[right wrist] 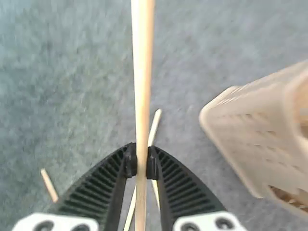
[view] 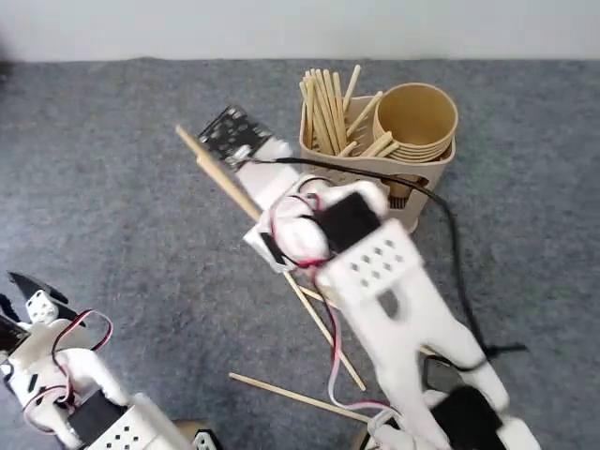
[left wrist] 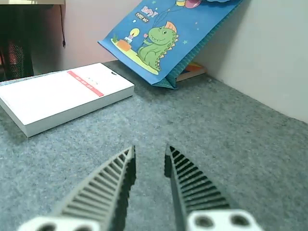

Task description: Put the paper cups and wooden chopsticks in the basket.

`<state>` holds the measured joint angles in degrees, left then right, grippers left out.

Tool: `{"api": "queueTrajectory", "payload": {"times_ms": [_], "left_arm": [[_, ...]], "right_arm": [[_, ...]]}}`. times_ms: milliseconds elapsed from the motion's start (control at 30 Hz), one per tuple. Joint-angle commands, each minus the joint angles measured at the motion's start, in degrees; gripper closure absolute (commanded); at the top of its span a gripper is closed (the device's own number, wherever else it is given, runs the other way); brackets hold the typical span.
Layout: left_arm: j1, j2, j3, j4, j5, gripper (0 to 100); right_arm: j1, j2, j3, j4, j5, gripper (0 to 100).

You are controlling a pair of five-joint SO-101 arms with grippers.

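Right gripper (right wrist: 141, 161): fingers clamped on a long pale wooden chopstick (right wrist: 143, 72), centre of the high view, beside the beige ribbed basket (view: 427, 176). The basket, upper right, holds stacked tan paper cups (view: 415, 117). Left gripper (left wrist: 149, 154), lower left: fingers narrowly apart, holding nothing.

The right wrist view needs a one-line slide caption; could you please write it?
The right tool grips a wooden chopstick over the grey mat, the basket close beside it.
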<state>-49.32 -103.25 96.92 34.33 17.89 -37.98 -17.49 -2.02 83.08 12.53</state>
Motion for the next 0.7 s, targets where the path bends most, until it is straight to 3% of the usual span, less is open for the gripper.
{"api": "queueTrajectory", "payload": {"times_ms": [0,267,533,667], "left_arm": [[0.0,-0.1,-0.7,3.1,-0.2,91],[5.5,-0.1,-0.5,10.0,-0.2,91],[5.8,-0.1,-0.5,11.6,-0.3,91],[5.8,-0.1,-0.5,11.7,-0.4,91]], "right_arm": [[2.2,-6.5,-4.5,-2.8,0.5,98.9],[10.6,-10.6,-7.3,-16.7,-0.1,98.9],[17.5,-10.3,-6.9,-29.5,-0.4,98.9],[21.4,-12.8,-3.4,-34.6,-6.7,98.9]]}}
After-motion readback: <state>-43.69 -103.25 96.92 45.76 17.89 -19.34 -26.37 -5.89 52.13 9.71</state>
